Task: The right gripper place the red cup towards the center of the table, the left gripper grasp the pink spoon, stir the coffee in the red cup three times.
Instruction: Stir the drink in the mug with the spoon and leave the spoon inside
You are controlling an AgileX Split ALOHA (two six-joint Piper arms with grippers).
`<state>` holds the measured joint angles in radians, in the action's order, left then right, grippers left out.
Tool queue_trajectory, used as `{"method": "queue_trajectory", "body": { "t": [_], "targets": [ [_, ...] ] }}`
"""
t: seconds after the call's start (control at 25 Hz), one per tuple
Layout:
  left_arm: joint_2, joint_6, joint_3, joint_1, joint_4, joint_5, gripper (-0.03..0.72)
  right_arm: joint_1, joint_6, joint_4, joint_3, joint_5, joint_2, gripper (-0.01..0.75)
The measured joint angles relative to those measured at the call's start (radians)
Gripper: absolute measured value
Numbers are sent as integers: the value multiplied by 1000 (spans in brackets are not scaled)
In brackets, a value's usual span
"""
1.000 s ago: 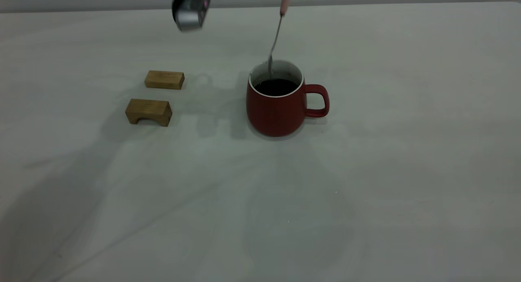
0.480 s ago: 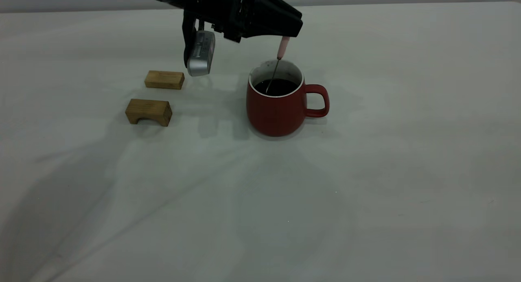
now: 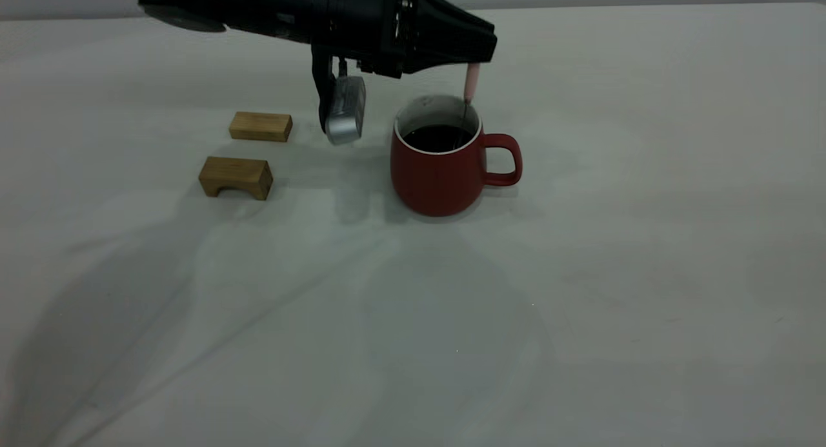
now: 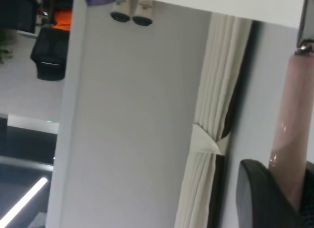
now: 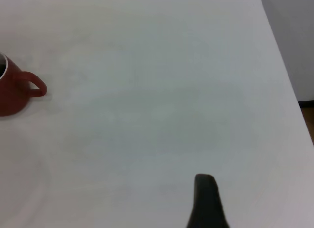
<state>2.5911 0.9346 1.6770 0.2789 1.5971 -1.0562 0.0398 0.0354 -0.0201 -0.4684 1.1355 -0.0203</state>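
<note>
The red cup (image 3: 439, 173) stands upright near the middle of the table (image 3: 581, 292), handle to the right, with dark coffee (image 3: 435, 137) inside. My left gripper (image 3: 474, 60) hangs just above the cup's right rim, shut on the pink spoon (image 3: 472, 80). The spoon points down, its grey neck dipping into the coffee on the handle side, and its bowl is hidden in the liquid. In the left wrist view the pink spoon handle (image 4: 293, 135) sits clamped in the left gripper (image 4: 289, 189). The right gripper (image 5: 208, 203) is far to the right of the red cup (image 5: 14, 93), over bare table.
Two tan wooden blocks lie left of the cup: a flat one (image 3: 261, 126) farther back and an arched one (image 3: 235, 176) nearer. The left arm's silver box (image 3: 345, 111) hangs between the blocks and the cup. The table's right edge (image 5: 282, 66) shows in the right wrist view.
The left arm has come down and shifted right. The spoon sank deeper into the cup and moved from its back-left side across to the right, handle side.
</note>
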Motion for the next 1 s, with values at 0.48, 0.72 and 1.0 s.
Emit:
{"method": "queue_trajectory", "body": {
  "t": [0.48, 0.72, 1.0],
  "targets": [
    [-24, -122, 2, -6, -61, 72, 175, 0, 0, 0, 0, 0, 0, 592],
    [-24, -72, 2, 10, -19, 43, 176, 0, 0, 0, 0, 0, 0, 592],
    [-24, 107, 2, 8, -130, 12, 176, 0, 0, 0, 0, 0, 0, 592]
  ]
}}
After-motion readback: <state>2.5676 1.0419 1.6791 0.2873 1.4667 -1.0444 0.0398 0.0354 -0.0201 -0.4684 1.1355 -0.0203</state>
